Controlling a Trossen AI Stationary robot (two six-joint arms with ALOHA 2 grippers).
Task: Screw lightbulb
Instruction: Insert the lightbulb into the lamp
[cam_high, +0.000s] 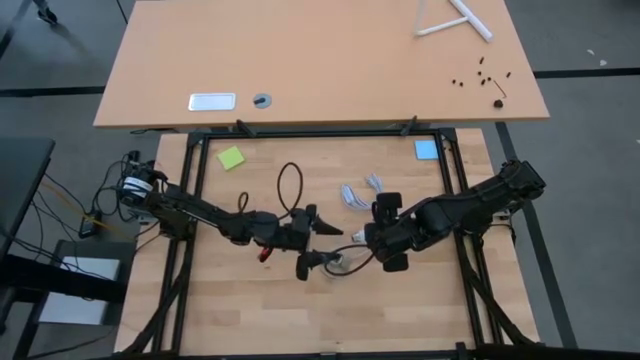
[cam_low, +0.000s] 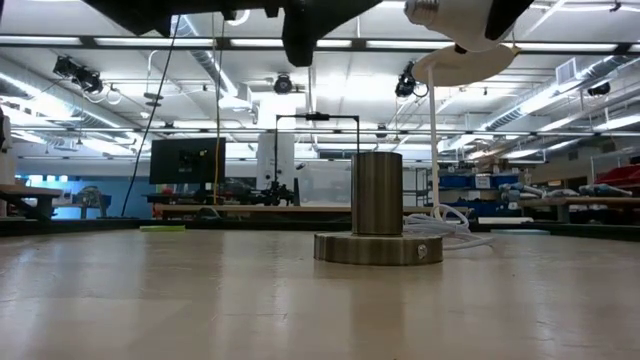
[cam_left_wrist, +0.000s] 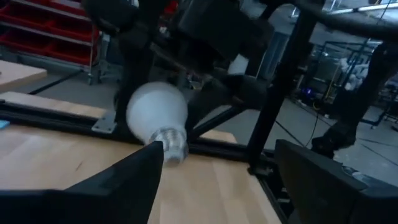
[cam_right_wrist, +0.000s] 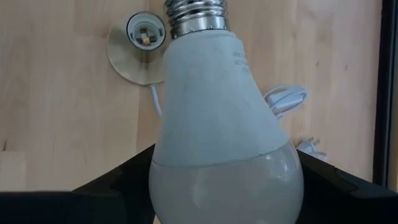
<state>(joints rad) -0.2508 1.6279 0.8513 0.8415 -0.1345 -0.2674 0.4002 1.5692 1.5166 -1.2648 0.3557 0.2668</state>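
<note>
The right gripper (cam_high: 379, 230) holds the lightbulb (cam_right_wrist: 219, 118) above the socket (cam_right_wrist: 138, 50), the left gripper (cam_high: 322, 240) stands open nearby, so a tilted thread could jam on the socket rim.

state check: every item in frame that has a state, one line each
lightbulb: held off the table by the right gripper, screw end forward, not in the socket.
socket: upright on the table, empty, white cord attached.
right gripper: shut on the bulb's glass.
left gripper: open, holding nothing, beside the bulb's screw end.
</note>
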